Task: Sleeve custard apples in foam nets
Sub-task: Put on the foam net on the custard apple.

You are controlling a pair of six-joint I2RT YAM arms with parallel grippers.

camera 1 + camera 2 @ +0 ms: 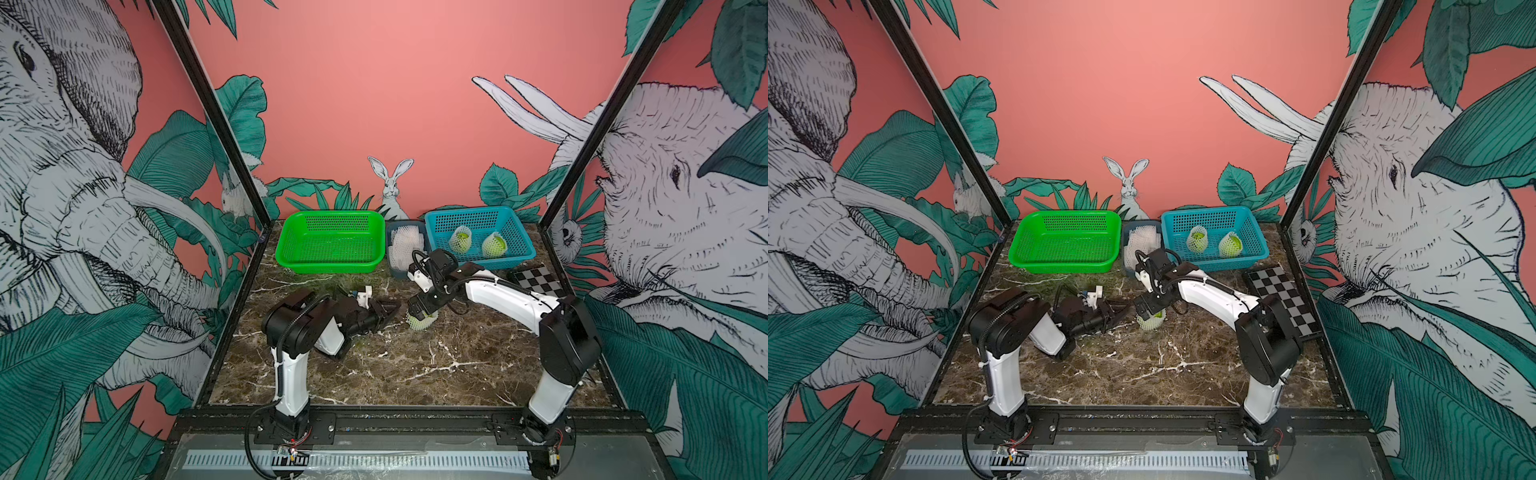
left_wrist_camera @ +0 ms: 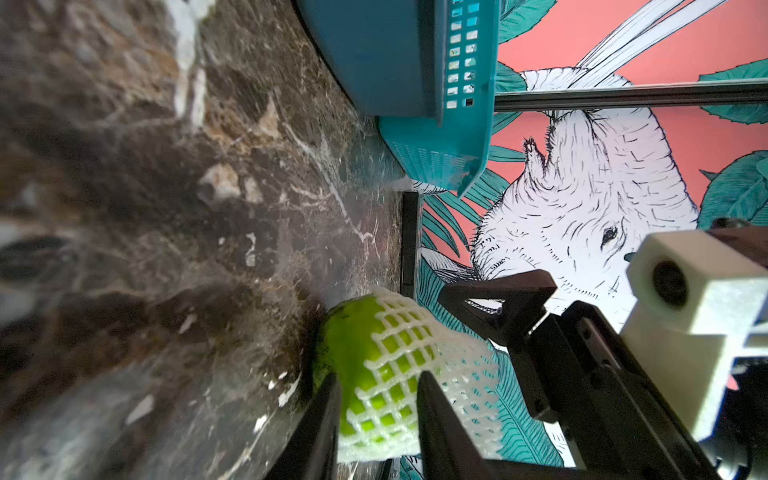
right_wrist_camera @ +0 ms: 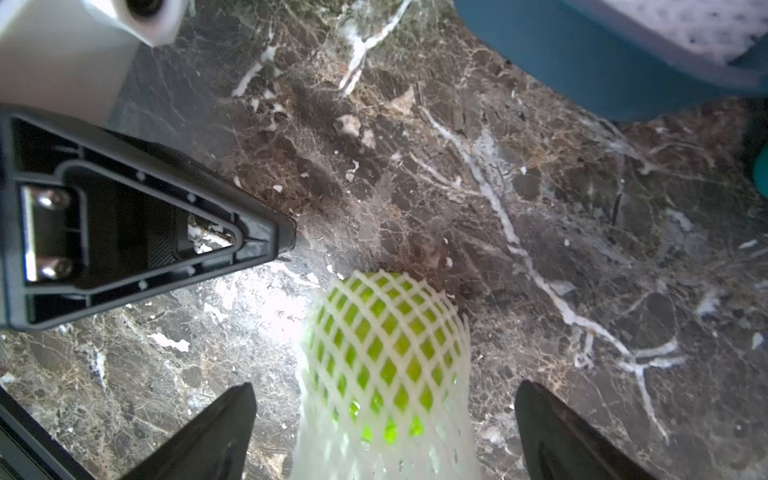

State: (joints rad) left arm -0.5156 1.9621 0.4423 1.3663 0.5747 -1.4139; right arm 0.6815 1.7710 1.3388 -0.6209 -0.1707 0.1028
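The green basket [image 1: 332, 266] at the back left corner of the desk [image 1: 415, 374] holds nothing. Just beside it, along the back edge, a small grey bin [image 1: 399, 272] is filled with loose foam nets [image 1: 405, 245]. The blue basket [image 1: 469, 220] toward the back right corner holds two custard apples [image 1: 460, 240] [image 1: 494, 245], each already in a net and lying apart from the other.

A third custard apple [image 1: 422, 321] stands near the middle of the desk, in front of the bin, inside its own foam net [image 3: 386, 345]. In both top views the right wrist hides part of it. The right wrist view shows the right fingers [image 3: 208, 436] spread wide on either side of the net, touching nothing. The left wrist view alone shows the fruit's bare green end resting on the desk, with the loose end of the net above. The left fingers [image 2: 440, 424] stand partly apart, holding nothing. In the right wrist view their tip is near the net but clear of it.
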